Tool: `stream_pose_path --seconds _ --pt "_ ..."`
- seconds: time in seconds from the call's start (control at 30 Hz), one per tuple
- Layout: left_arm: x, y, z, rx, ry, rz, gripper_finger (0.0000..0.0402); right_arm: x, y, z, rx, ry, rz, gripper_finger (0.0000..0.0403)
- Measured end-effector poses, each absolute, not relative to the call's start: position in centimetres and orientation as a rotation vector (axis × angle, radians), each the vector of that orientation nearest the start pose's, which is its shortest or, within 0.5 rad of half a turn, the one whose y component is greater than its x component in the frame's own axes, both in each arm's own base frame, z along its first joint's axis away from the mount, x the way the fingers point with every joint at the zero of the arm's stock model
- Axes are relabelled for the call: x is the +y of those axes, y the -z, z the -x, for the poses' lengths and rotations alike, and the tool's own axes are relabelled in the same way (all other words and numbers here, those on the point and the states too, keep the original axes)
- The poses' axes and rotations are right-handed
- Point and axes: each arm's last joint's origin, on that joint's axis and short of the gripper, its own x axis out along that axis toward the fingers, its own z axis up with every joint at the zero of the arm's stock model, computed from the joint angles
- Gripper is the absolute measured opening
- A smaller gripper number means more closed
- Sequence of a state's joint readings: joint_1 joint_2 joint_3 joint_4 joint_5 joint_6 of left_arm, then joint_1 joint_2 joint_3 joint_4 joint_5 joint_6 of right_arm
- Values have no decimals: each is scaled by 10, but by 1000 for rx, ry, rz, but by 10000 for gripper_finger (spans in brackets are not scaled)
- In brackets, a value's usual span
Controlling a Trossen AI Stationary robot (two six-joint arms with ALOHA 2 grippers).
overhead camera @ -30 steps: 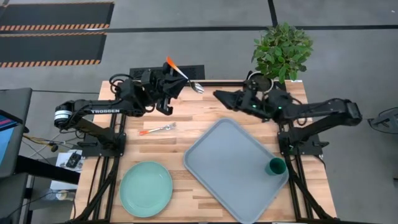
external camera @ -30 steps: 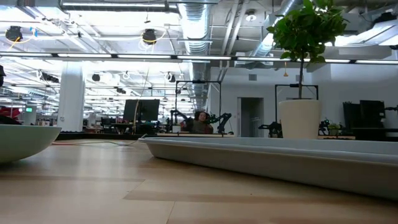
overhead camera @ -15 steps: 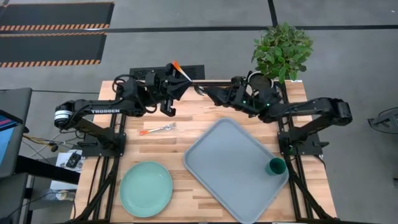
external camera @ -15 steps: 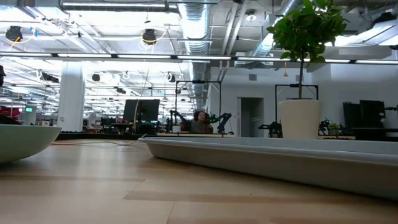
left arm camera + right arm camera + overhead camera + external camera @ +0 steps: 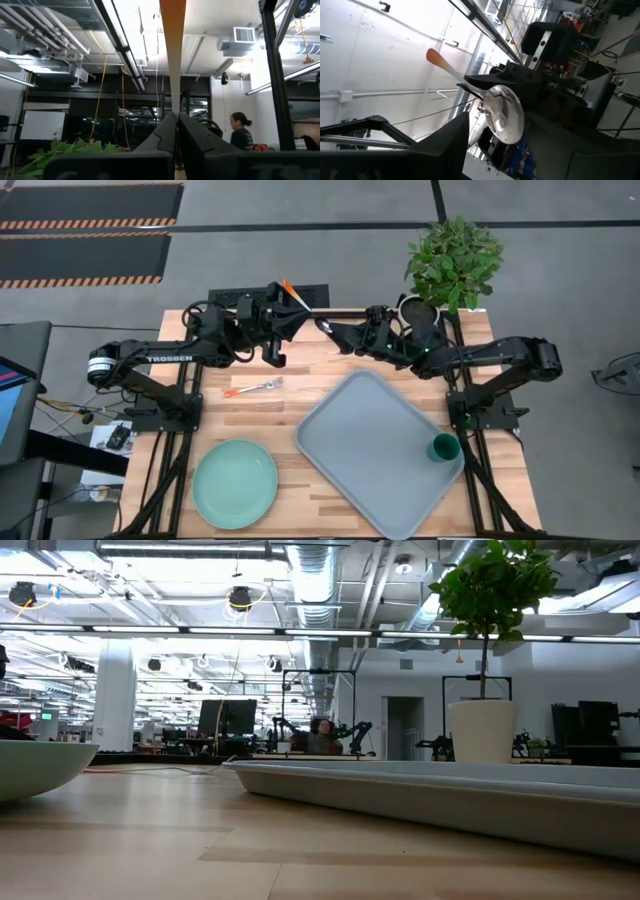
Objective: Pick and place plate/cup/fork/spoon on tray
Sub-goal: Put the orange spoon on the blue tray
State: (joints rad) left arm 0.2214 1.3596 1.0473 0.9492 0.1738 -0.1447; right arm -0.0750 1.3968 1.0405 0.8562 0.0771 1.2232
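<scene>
Left pincer (image 5: 283, 326) is up over the back edge of the desk (image 5: 260, 405), fingers clamped shut on the spoon (image 5: 300, 307). Left wrist view shows the two dark fingers (image 5: 167, 131) pressed together with the spoon handle (image 5: 172, 55) rising straight out between them, orange at the end. In the high view the orange handle end points back-left and the bowl head sits toward the right arm.

Right pincer (image 5: 335, 332) is reaching in from the right, fingertips just beside the spoon's bowl. Right wrist view has the spoon bowl (image 5: 504, 113) close ahead, with one of this arm's own dark fingers (image 5: 445, 145) showing beside it. The fingers look apart around the bowl, not closed on it; can't tell if they touch it.

Fork (image 5: 254, 389) lies flat on the desk in front of the left arm, orange end to the left, prongs to the right, well apart from both pincers.

Plate (image 5: 235, 483) sits on the desk at the front left, near the tray but not on it.

Tray (image 5: 370, 440) lies angled on the right half of the desk. Cup (image 5: 443, 447) stands upright inside the tray at its right corner.

Potted plant (image 5: 452, 260) stands at the back right corner behind the right arm. Low view shows only the tray rim (image 5: 430, 795), the plate edge (image 5: 40, 765) and the plant pot (image 5: 482, 731); neither arm is in it.
</scene>
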Motion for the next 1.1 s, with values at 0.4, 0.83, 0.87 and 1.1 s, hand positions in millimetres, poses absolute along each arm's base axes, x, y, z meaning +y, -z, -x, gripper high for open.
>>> stream_pose_path --seconds 0.4,0.83,0.87,1.1 --pt "60 -400 -288 -614 -11 -3 0 -27 -380 -309 -496 -204 -1184 110" --pt "61 -391 -294 -512 -12 51 0 -30 -378 -309 -440 -210 -1091 16" --pt "61 -389 -295 -484 -9 77 0 -32 -379 -307 -434 -226 -1076 16" --pt "62 -362 -304 -189 43 292 3 -52 -390 -287 -346 -227 -1004 10"
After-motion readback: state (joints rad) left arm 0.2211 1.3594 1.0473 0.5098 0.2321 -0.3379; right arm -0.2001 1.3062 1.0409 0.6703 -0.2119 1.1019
